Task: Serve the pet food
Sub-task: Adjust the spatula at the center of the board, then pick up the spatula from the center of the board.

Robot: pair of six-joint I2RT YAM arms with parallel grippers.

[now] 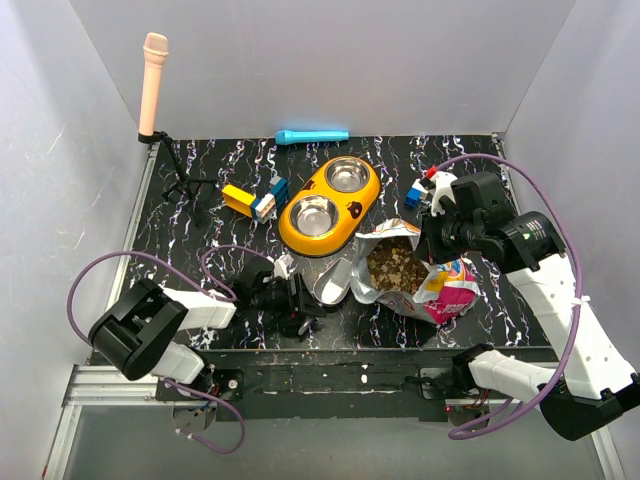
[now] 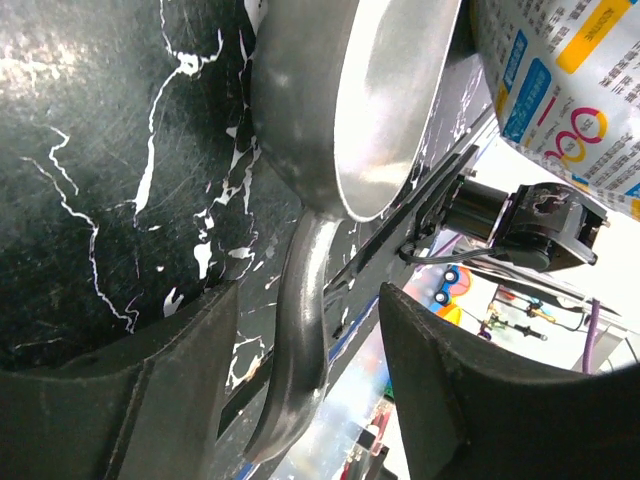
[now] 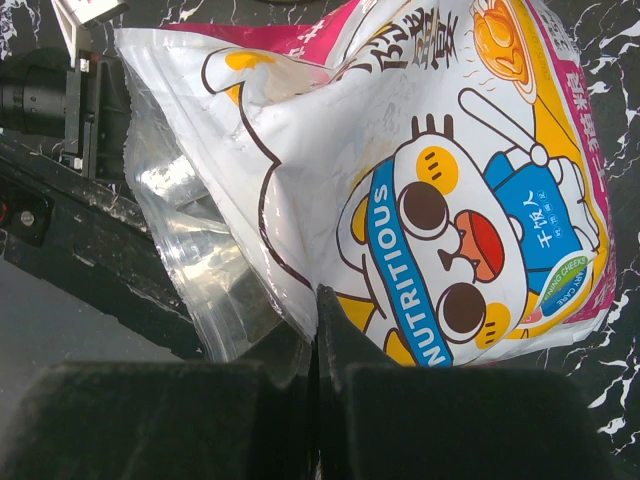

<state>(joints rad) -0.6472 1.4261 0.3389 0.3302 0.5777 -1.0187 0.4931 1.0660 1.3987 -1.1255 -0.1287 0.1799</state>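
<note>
Pet food (image 1: 393, 265): loose tan-brown dry kibble pellets, heaped inside the open white-pink-blue printed foil bag (image 1: 447, 287). The bag lies on the black white-veined counter (image 1: 200, 205), right beside the yellow double bowl with two steel cups (image 1: 340, 232); both cups look empty. Right gripper (image 3: 318, 300) is fully closed, pinching the bag's thin film at the mouth edge, apparently to keep the mouth open. Left gripper (image 2: 305, 300) is roughly half open, jaws astride the curved handle of the shiny silver metal scoop (image 2: 370, 90), which seems to rest on the counter next to the bag. There are gaps on both sides of the handle, so nothing is held yet. Handling, my judgement: the kibble is light, dry and free-flowing, can't be pinched directly, and rolls and spills, so it should go via the scoop. The scoop is stiff, smooth and probably slippery; take the handle mid-length and squarely so the cup doesn't swing. The bag is soft and crinkly and deforms easily, so the edge pinch could slip or drag it over. Step in hand is likely grasping the scoop; nothing served yet.
</note>
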